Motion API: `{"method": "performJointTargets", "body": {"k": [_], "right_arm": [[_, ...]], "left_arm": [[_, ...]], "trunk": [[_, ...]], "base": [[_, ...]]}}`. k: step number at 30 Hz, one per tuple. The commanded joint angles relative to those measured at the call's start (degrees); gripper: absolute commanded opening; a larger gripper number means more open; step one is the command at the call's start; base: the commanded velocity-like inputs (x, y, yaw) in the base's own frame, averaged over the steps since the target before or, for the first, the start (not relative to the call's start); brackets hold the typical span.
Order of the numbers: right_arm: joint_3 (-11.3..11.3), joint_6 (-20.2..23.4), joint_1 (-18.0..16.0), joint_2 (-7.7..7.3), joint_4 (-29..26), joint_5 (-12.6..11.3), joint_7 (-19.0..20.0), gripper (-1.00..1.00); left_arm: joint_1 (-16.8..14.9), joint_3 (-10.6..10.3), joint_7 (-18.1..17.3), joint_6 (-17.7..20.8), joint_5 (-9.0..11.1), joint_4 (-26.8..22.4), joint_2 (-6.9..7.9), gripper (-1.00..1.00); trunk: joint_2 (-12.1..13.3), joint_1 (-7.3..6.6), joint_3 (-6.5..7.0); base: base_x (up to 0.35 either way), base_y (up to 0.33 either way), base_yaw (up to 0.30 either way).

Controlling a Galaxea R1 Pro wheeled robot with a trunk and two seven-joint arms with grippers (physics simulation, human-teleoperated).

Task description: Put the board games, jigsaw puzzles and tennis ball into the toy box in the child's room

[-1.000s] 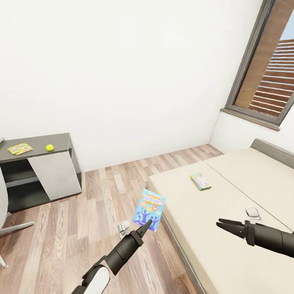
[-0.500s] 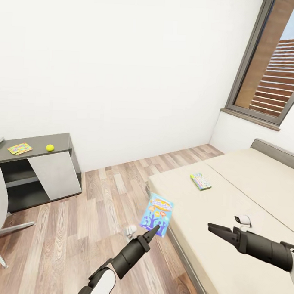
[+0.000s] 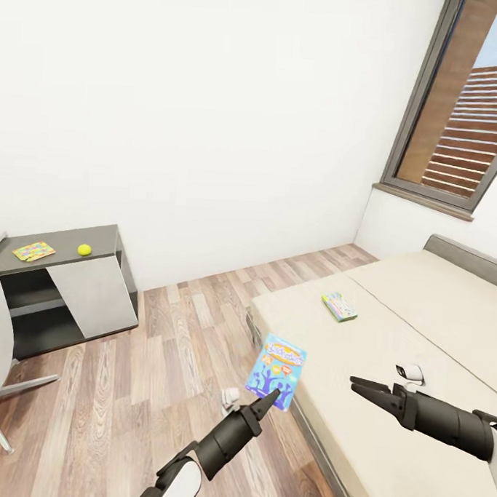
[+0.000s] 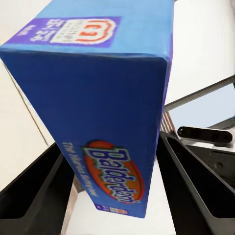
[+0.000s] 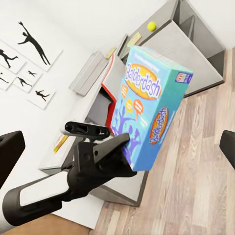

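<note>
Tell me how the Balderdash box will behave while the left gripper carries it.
The Balderdash box looks like stiff cardboard, so it probably won't sag. Held upright by its lower edge in the left gripper, it may swing or tilt. Its glossy faces could slip.

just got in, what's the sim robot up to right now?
It is tidying toys. The left gripper is shut on the blue Balderdash box, held upright in the air by the edge of the bed. The right gripper is open and empty over the bed. A second board game lies on the cover. On the dark side table by the wall sit a jigsaw puzzle and the tennis ball.
</note>
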Motion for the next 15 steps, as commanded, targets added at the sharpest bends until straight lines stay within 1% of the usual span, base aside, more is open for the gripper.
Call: {"method": "performJointTargets", "body": {"k": [1,2,6,8,11,14,15], "right_arm": [[-0.09,0.37,-0.05,0.0,0.0,-0.15,0.06,1.0],[-0.09,0.37,-0.05,0.0,0.0,-0.15,0.06,1.0],[-0.41,0.3,-0.07,-0.02,0.0,-0.15,0.04,1.0],[-0.82,0.3,-0.08,-0.04,0.0,-0.14,0.02,1.0],[-1.12,0.3,-0.09,-0.04,0.0,-0.14,0.01,1.0],[-2.04,0.3,-0.1,-0.01,0.0,-0.15,-0.03,1.0],[-2.04,0.3,-0.1,-0.01,0.0,-0.15,-0.03,1.0]], "left_arm": [[-0.07,-0.13,-1.28,0.62,0.62,0.11,0.0,-1.0],[-0.07,-0.13,-1.28,0.62,0.62,0.11,0.0,-1.0],[-0.1,-0.25,-3.71,0.71,0.8,0.22,-0.01,-1.0],[-0.1,-0.29,-4.56,0.73,1.19,0.25,-0.01,-1.0],[-0.11,-0.32,-4.87,0.74,1.44,0.26,-0.02,-1.0],[-0.11,-0.99,-5.58,0.75,2.18,0.25,-0.04,-1.0],[-0.11,-0.99,-5.58,0.75,2.18,0.25,-0.04,-1.0]], "trunk": [[-0.12,0.03,-0.12],[-0.12,0.03,-0.12],[-0.12,0.03,-0.12],[-0.12,0.03,-0.12],[-0.12,0.03,-0.12],[-0.12,0.03,-0.12],[-0.12,0.03,-0.12]], "base": [[0.0,0.0,0.0],[0.0,0.0,0.0],[0.0,0.0,0.0],[0.0,0.0,0.0],[0.0,0.0,0.0],[0.0,0.0,0.0],[0.0,0.0,0.0]]}}
